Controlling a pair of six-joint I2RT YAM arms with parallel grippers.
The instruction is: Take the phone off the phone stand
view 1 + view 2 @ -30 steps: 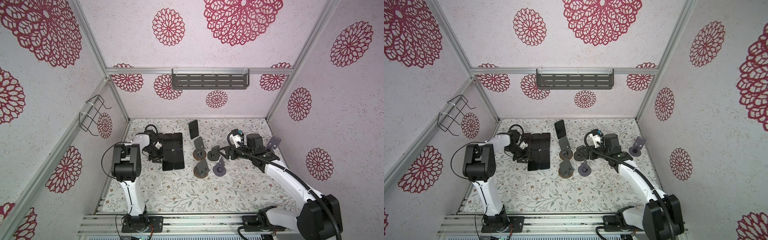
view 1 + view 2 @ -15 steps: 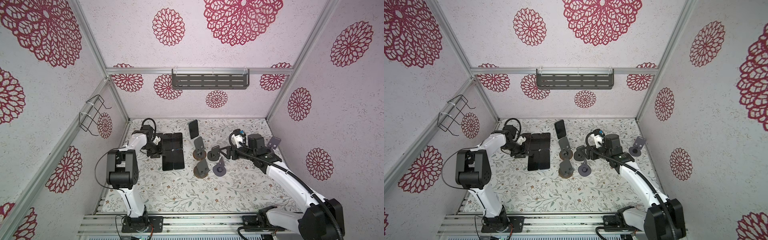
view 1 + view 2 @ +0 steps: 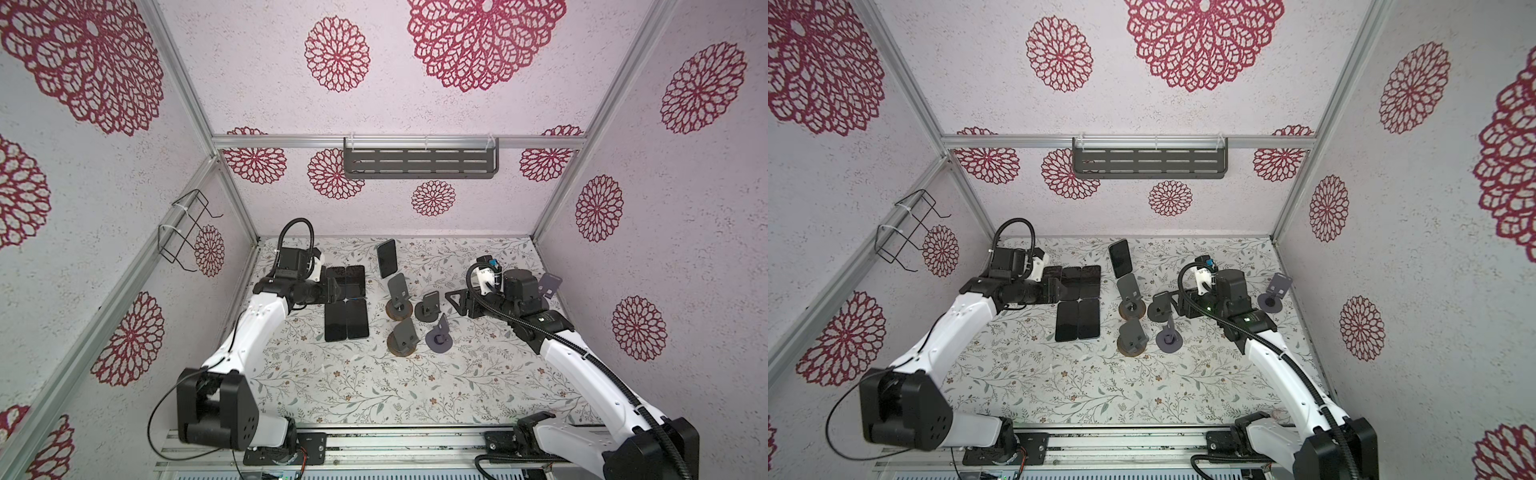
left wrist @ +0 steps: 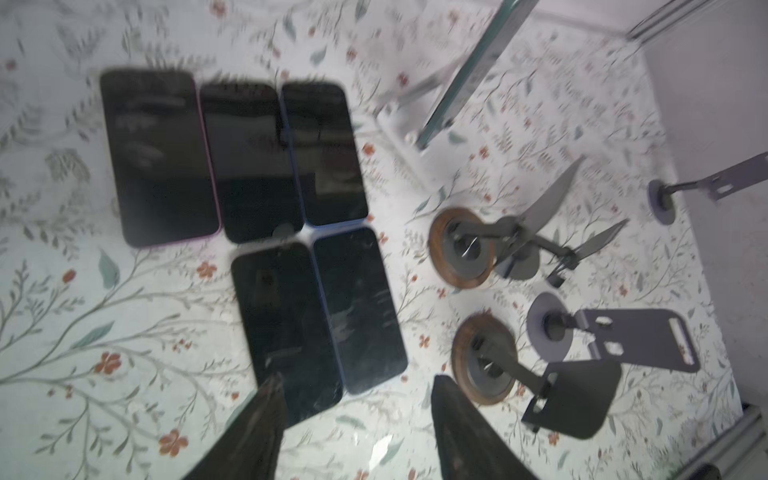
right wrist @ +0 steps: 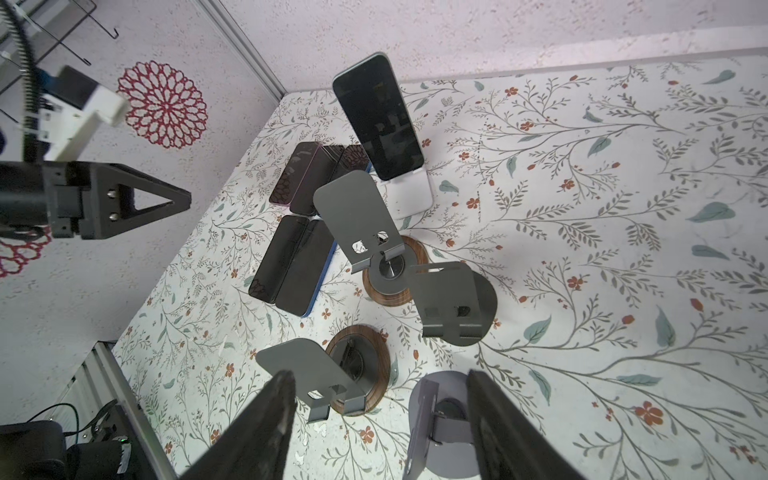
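Where the floral tabletop (image 3: 374, 386) meets the rosette-papered back wall (image 3: 374, 216), the phone (image 3: 387, 257) leans upright in its white phone stand (image 5: 411, 195), with five flat phones (image 3: 346, 305) lying left of it, empty grey stands (image 3: 401, 316) in the middle and bare room along the near edge. In both top views the left pincer (image 3: 334, 291) hangs over the flat phones and the right pincer (image 3: 457, 301) beside the stands, each with jaws parted and gripping nothing. The right wrist view and both top views show the phone's dark screen; the blurred left wrist view catches it edge-on.
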